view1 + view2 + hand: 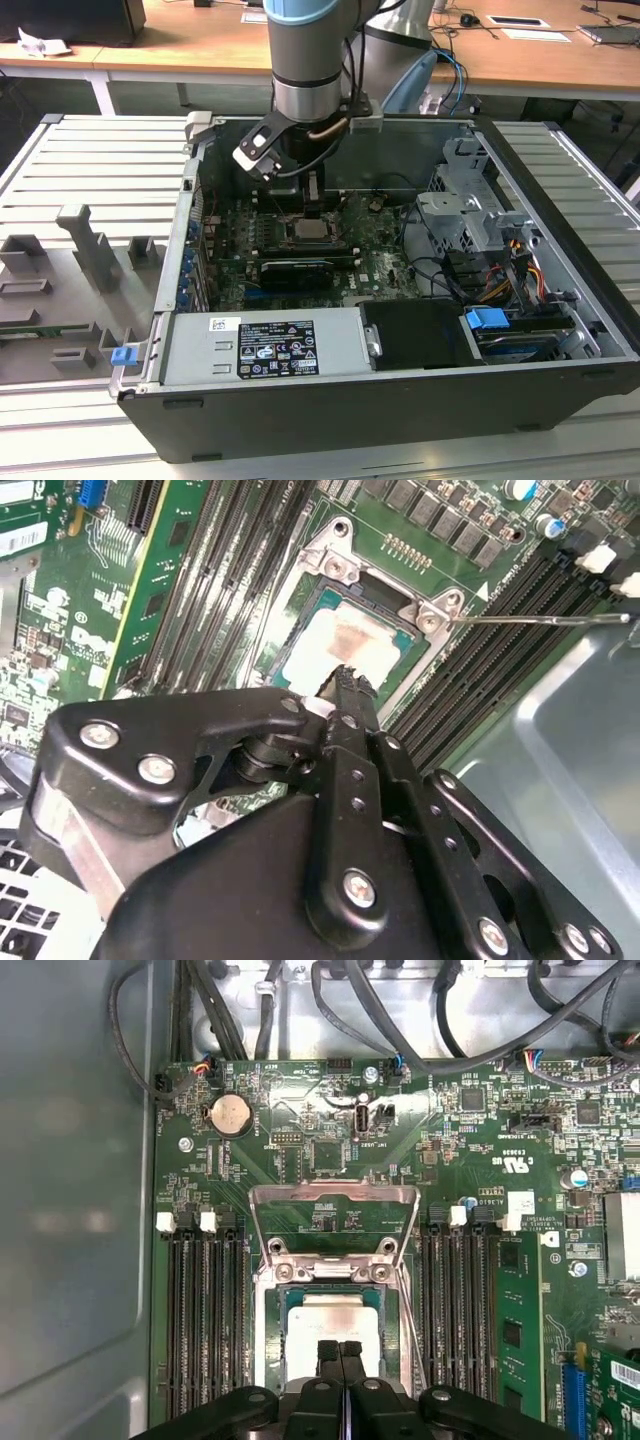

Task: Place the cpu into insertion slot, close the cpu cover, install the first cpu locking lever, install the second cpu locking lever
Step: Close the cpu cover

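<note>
The cpu (pixel 322 1317) lies flat in the insertion slot (pixel 268 1330) on the green motherboard, its pale metal top showing in both wrist views (pixel 350 640). The cpu cover (pixel 333 1193) stands open, tilted up from its hinge at the socket's far side, with the board visible through its window. My gripper (pixel 342 1352) is shut with nothing between its black fingers, hovering just over the near edge of the cpu (pixel 308 232). In the exterior view the gripper (pixel 313 205) hangs straight down into the case. A thin wire locking lever (pixel 540 619) sticks out free beside the socket.
Black memory slots (pixel 205 1320) flank the socket on both sides. The grey case wall (pixel 70 1210) rises close by, and cables (pixel 400 1010) run along the board's far edge. A drive cage (pixel 470 215) and a power supply (pixel 265 345) fill the rest of the case.
</note>
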